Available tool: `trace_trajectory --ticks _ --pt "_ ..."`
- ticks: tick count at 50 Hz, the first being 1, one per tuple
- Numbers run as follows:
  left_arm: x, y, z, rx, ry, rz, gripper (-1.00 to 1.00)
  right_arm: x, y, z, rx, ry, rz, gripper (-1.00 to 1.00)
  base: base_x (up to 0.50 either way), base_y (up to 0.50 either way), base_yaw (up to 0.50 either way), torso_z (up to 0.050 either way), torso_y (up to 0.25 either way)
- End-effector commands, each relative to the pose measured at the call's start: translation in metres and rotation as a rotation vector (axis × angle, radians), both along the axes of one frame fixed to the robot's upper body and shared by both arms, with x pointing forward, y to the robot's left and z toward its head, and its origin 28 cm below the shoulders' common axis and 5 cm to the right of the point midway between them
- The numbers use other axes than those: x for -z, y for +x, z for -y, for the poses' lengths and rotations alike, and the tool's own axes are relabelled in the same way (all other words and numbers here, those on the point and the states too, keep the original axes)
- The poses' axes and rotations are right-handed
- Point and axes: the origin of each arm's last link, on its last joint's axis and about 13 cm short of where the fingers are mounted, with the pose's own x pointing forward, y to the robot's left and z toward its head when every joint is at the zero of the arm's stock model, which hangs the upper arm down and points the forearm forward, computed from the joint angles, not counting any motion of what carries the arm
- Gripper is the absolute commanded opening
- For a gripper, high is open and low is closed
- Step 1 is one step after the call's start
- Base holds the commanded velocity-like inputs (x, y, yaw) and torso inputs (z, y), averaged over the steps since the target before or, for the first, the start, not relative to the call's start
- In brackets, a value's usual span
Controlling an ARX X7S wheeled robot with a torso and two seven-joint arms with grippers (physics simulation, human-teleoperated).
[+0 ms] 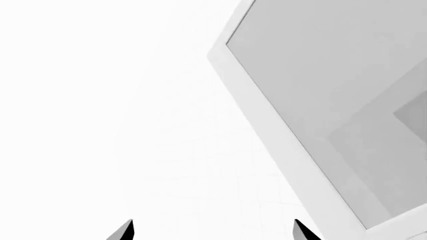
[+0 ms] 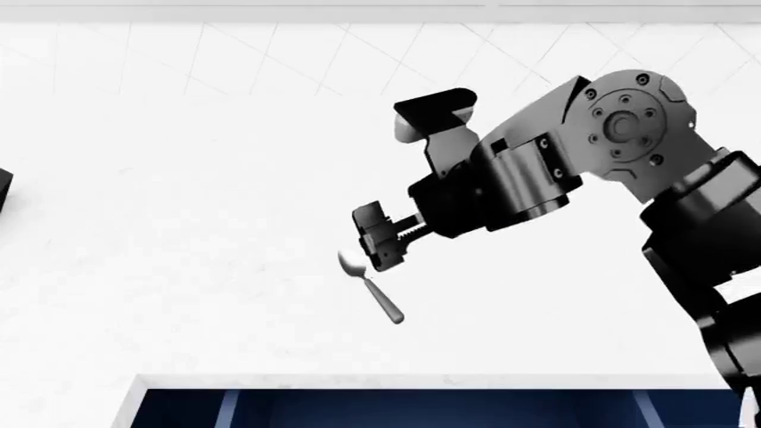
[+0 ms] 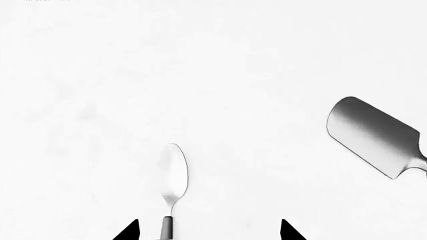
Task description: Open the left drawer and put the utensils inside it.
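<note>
On the white counter lies the grey spoon [image 2: 371, 290], just under my right gripper [image 2: 378, 239]. In the right wrist view the spoon [image 3: 172, 175] points its bowl away, and its dark handle runs back between the fingertips, near one of them. My right gripper [image 3: 210, 231] is open and holds nothing. The spatula's flat grey blade [image 3: 373, 136] lies off to one side; the head view does not show it. The left drawer [image 2: 429, 406] stands pulled out below the counter's front edge, blue inside. My left gripper [image 1: 213, 232] is open and empty, facing a white surface.
A white-framed grey recess [image 1: 333, 115] fills one side of the left wrist view. A dark object [image 2: 4, 189] pokes in at the head view's left edge. A tiled white wall [image 2: 238, 53] rises behind the counter.
</note>
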Motion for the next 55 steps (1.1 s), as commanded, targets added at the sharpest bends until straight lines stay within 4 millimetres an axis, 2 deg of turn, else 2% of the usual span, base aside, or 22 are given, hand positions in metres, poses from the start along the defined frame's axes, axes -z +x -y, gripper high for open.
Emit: trace_trajectory --ticks 1,6,7,22,35,55 --pt "0.005 0.002 0.0 0.001 -0.001 -0.006 1.0 0.021 0.008 -0.012 -0.016 0.061 -0.037 1.0 0.0 0.0 0.0 0.0 0.0" --pt "0.003 0.001 0.0 -0.002 -0.001 -0.005 1.0 0.035 0.018 -0.015 0.034 0.071 -0.045 1.0 0.0 0.0 0.0 0.0 0.0" --pt "0.007 0.002 0.0 -0.004 -0.008 -0.01 1.0 0.061 0.027 -0.026 0.2 0.187 -0.069 1.0 0.0 0.0 0.0 0.0 0.0" --pt "0.007 0.003 0.0 -0.006 -0.01 -0.01 1.0 0.07 0.02 -0.038 0.259 0.24 -0.092 1.0 0.0 0.0 0.0 0.0 0.0" --pt "0.008 0.003 0.0 -0.002 -0.01 -0.013 1.0 0.074 0.0 -0.046 0.158 0.202 -0.128 1.0 0.0 0.0 0.0 0.0 0.0" --pt "0.006 0.003 0.0 0.003 -0.011 -0.01 1.0 0.104 -0.034 -0.055 0.167 0.132 -0.178 1.0 0.0 0.0 0.0 0.0 0.0"
